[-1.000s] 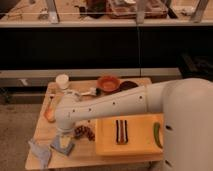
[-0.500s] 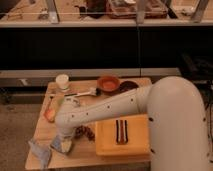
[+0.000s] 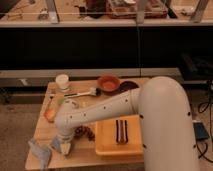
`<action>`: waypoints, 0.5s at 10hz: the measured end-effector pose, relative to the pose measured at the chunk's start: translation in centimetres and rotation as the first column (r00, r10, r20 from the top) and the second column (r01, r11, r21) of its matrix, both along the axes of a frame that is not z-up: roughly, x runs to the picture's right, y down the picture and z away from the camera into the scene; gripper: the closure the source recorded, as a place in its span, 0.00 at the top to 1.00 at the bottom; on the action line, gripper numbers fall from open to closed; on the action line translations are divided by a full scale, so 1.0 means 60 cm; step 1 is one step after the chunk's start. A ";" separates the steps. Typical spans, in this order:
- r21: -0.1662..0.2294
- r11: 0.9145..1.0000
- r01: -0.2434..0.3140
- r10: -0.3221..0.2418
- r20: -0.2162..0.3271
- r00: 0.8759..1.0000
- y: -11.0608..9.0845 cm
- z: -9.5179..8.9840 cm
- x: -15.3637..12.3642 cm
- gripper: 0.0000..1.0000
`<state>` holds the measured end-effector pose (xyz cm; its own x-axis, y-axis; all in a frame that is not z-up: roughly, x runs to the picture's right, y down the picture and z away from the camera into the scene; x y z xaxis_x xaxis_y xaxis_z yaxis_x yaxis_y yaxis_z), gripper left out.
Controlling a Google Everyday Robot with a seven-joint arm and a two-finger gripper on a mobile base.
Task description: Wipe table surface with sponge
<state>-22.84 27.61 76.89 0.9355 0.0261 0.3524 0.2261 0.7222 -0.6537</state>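
Change: the white arm [image 3: 107, 109] had swung further across the table. Its bulky upper section now covered the right end of the yellow tub, which had been in plain view a second before. The wrist end had stayed low at the front-left corner.
Gripper: the gripper [image 3: 65, 141] pointed down at the front-left of the table surface [image 3: 42, 131], directly over the sponge.
Grip: released or clenched, could not tell from this angle.
Sponge: the sponge [image 3: 60, 148] lay flat on the wood under the gripper, with only a pale blue-grey edge peeking out.
Cloth: a grey cloth [image 3: 40, 152] lay crumpled just left of the sponge, at the table's front corner.
Tub: the yellow tub [image 3: 107, 142] sat right of the gripper near the front edge, with a dark brown striped item [image 3: 121, 131] lying inside.
Between them: a dark reddish cluster [image 3: 85, 132] sat on the wood between gripper and tub.
Back row: a white cup [image 3: 62, 81] stood at the back left. An orange-brown bowl [image 3: 108, 83] and a dark bowl [image 3: 128, 86] sat side by side further right.
Middle: a white-handled brush [image 3: 82, 93] lay in front of cup and bowl.
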 end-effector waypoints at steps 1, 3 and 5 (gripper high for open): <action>-0.014 1.000 -0.016 0.016 -0.020 1.000 0.003 0.003 0.001 0.38; -0.023 0.999 -0.026 0.025 -0.040 0.999 0.007 0.004 0.001 0.18; -0.022 0.999 -0.025 0.024 -0.046 0.999 0.008 0.002 0.001 0.01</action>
